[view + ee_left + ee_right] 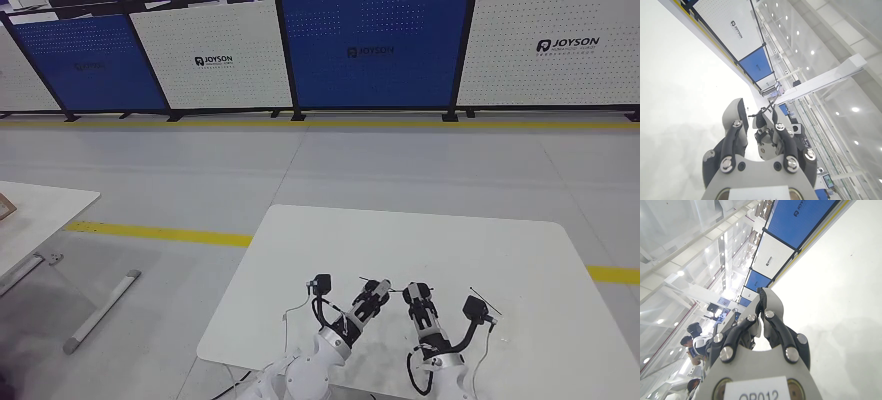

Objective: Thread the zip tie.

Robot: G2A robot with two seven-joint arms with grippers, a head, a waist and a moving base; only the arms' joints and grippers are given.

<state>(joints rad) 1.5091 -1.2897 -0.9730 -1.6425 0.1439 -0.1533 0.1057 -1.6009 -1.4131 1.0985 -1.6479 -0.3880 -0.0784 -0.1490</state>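
The thin black zip tie [755,114] is pinched in my right gripper [761,113], which sits just to the right of my left gripper [757,103] and points at it. The tie's free end sticks out into the gap between the left gripper's spread jaws and touches neither pad. Its other part curves away behind the right gripper. In the top view the left gripper [380,290] and right gripper [415,293] meet tip to tip above the near part of the white table [420,240]. In its own wrist view the right gripper [761,298] has its pads pressed together.
The white table's top is bare around the grippers but for another thin black zip tie beside the right wrist camera, with its front edge close beneath the arms. A second white table [40,210] stands apart at the far left across the grey floor. Blue and white panels line the back.
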